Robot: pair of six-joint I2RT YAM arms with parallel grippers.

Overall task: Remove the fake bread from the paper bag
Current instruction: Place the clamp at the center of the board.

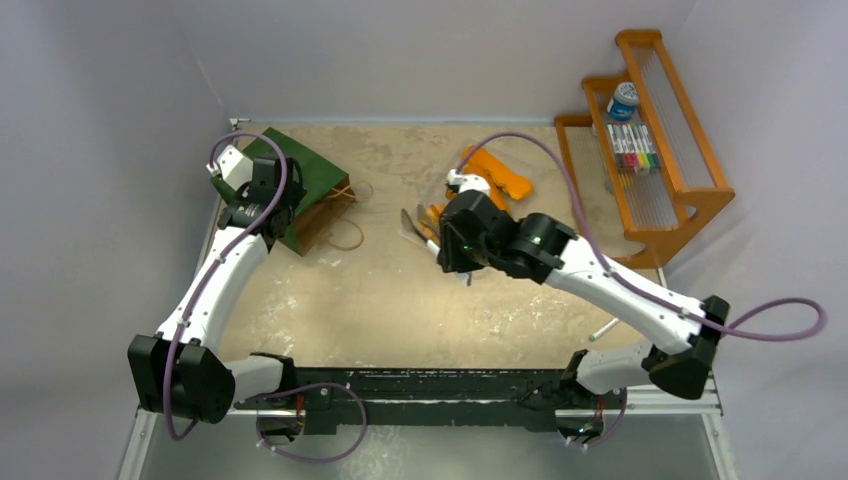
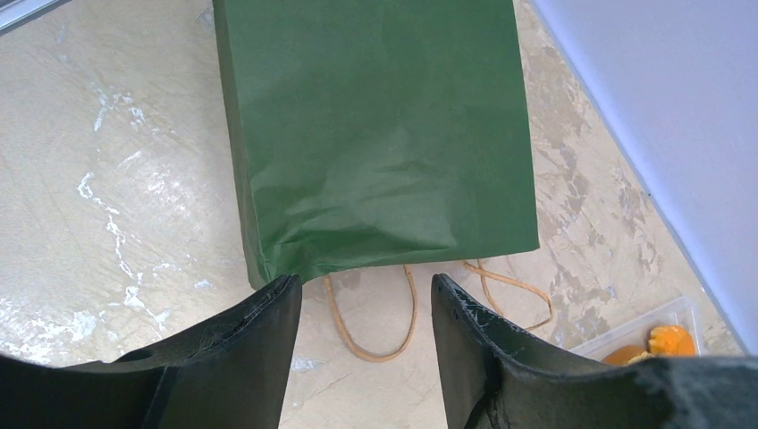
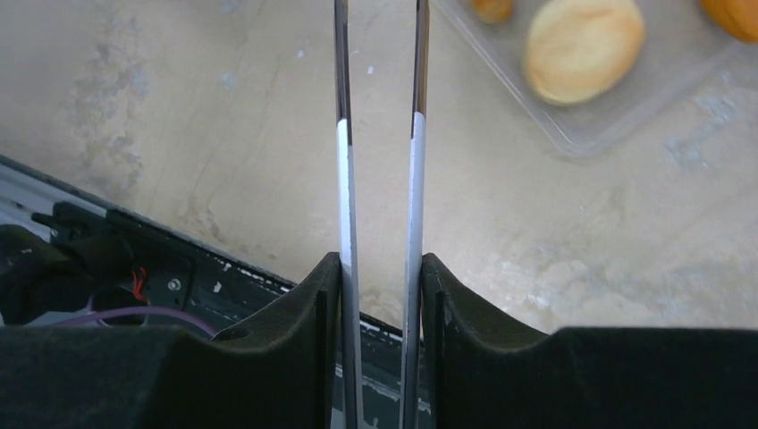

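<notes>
My left fingers (image 1: 258, 195) stand apart with nothing between them, hanging low over the table (image 2: 107, 179). The paper bag (image 2: 375, 134) lies flat just ahead of them. Its long axis runs straight away from me, with the closed end far off and the open mouth turned toward my fingertips. The left fingertip sits right at the near corner of the mouth edge, though I cannot tell if it touches. The string handles (image 2: 374, 357) trail out of the mouth onto the table, and one loop lies in the gap between my two fingers.

My right fingers (image 1: 450, 240) are closed on the metal tongs (image 3: 344, 161), pressing on both arms from outside. The arms run straight out ahead, parallel and slightly apart, and their tips pass out of the wrist view.

The fake bread (image 3: 583, 49) that I can see is outside the bag. A round tan piece lies in the clear tray (image 3: 666, 76), ahead of my right fingers and to the right of the tongs, apart from them. An orange piece lies farther right at the edge of the view.
</notes>
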